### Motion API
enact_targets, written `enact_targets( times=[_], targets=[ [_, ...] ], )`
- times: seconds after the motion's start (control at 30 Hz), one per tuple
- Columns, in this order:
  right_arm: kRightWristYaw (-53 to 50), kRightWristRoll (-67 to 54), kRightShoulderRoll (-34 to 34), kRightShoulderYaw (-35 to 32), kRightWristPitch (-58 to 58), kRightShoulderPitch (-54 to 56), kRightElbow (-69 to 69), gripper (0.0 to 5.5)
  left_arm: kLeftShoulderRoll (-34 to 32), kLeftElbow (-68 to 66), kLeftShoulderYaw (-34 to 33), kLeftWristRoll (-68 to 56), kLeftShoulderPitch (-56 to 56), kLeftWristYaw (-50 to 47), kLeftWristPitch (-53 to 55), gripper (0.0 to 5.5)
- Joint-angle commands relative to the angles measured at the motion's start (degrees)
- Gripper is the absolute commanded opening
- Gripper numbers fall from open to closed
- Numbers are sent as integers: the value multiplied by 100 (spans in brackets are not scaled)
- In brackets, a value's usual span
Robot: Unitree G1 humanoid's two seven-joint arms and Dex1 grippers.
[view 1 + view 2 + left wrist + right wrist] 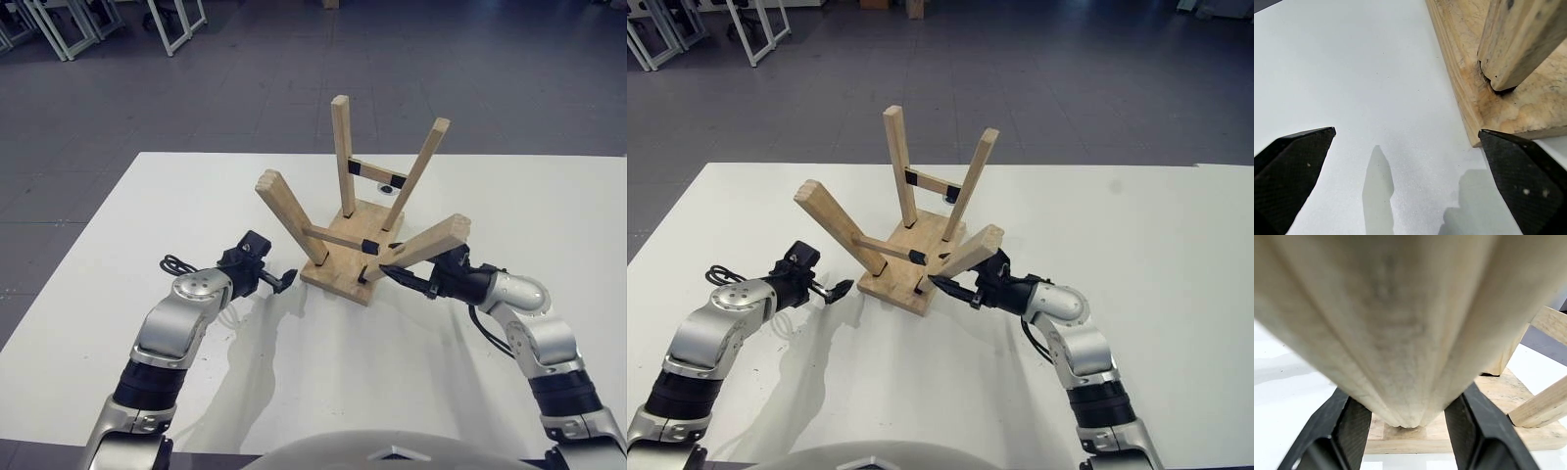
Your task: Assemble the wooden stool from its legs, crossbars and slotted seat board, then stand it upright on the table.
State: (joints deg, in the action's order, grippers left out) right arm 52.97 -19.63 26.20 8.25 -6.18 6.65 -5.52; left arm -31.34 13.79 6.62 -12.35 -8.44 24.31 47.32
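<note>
The wooden stool lies upside down on the white table (509,206), with its seat board (338,276) flat on the surface and its legs splayed upward. A black-ended crossbar joins the two far legs; another, on the near left leg, has its black end free. My left gripper (287,281) stands open just left of the board's near corner, nothing between its fingers (1293,161); the board's edge (1459,93) and one leg's foot are close by. My right gripper (384,271) is shut on the near right leg (431,242), low down where it enters the board. That leg (1400,323) sits between the fingers (1352,431).
A black cable (176,264) loops on the table beside my left arm. The table's far edge runs behind the stool, with grey floor and white frames (176,20) beyond. Bare tabletop lies to the left, right and front of the stool.
</note>
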Motion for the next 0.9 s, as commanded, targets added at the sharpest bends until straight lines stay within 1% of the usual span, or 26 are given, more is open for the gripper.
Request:
enact_targets(
  times=[0.03,0.07,0.17,0.33,0.57,0.67,0.8,0.9],
  targets=[
    [3,493,194,325,-123,-118,237,202,7,38,18,68,-32,30,74,550],
    [-54,720,310,410,-174,-25,255,202,15,49,20,70,-25,29,75,550],
    [-302,784,426,413,-774,330,67,202,39,97,28,70,16,14,94,550],
    [-86,579,686,612,-1681,645,-268,202,183,139,9,75,84,-92,86,550],
    [-11,716,899,900,-2106,793,-168,202,270,137,5,92,90,-129,102,550],
    [-33,895,1047,1181,-2434,799,125,202,274,203,-14,80,114,-136,139,550],
    [-427,1093,847,1377,-2471,636,886,202,184,321,-104,56,107,-93,231,550],
    [-679,980,653,1316,-2457,541,784,202,54,544,-211,17,179,-35,345,550]
  ],
)
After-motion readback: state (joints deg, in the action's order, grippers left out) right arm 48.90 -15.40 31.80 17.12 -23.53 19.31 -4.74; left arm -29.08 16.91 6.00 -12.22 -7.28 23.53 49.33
